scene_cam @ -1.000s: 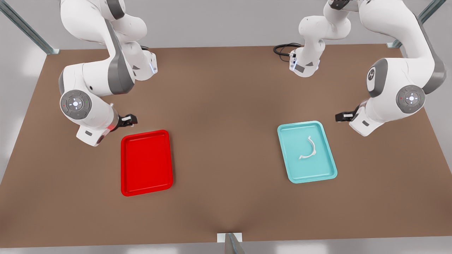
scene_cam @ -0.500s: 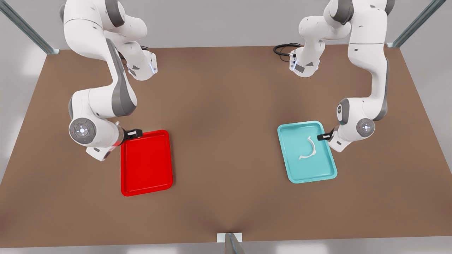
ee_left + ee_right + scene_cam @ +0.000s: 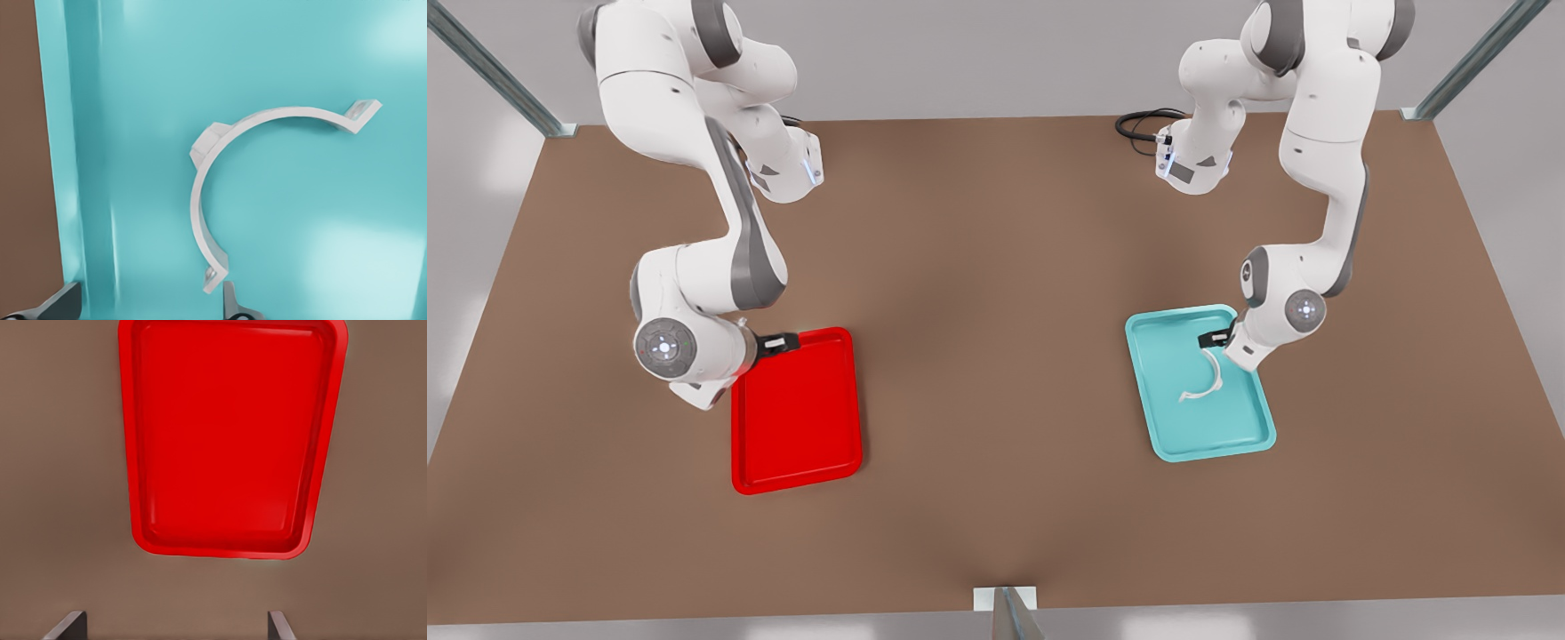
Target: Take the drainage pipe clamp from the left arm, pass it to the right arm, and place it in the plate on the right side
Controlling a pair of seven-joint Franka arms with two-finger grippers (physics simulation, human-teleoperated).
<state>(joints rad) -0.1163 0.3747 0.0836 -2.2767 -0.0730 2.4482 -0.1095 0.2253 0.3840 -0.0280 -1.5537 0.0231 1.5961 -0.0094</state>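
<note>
One matte brown table (image 3: 996,373), two white jointed arms, two shallow round-cornered trays. Closer in than half a second ago: left arm (image 3: 1325,178) now low over the teal tray (image 3: 1174,436), right arm (image 3: 711,231) at the far rim of the glossy red plate (image 3: 796,462). Left gripper (image 3: 1213,339) spread wide, at one end of the drainage pipe clamp (image 3: 1209,378). Right gripper (image 3: 781,341) spread too, holding nothing. One clamp, thin white half-ring with bent tabs, flat in the teal tray.
</note>
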